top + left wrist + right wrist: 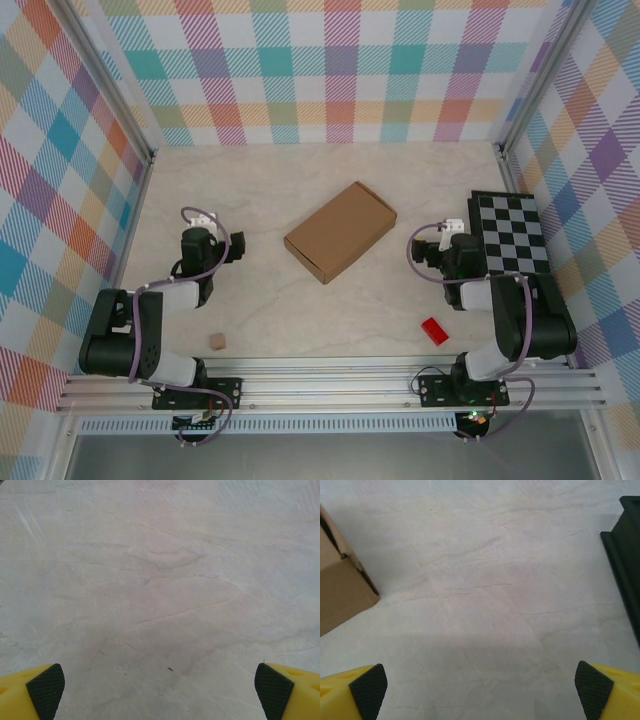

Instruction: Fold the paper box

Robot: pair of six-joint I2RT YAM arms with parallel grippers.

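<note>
The paper box [340,232] is seen about the middle of the worktop [300,170], lying at a slant with its long side running from near-left toward far-right. It is closed up into a low brown block, and no flap or tab is seen standing loose in the top view. In the right wrist view one lower corner of it is shown, where an edge seam looks slightly gapped; whether that tab is fully tucked cannot be told. The right tool [480,695] is spread wide with nothing between its pads, over bare worktop between the box and the right edge, apart from the box. The left tool [160,695] is likewise spread wide and empty, over bare worktop toward the left edge. The folding is judged to be at its end, or at a last check. If anything is yet called for, it would be a light press on lid or end wall to seat the tabs. A checkered board [512,232] by the right edge, a red block [434,331] and a tan cube [216,341] by the near edge lie well apart from the box.
</note>
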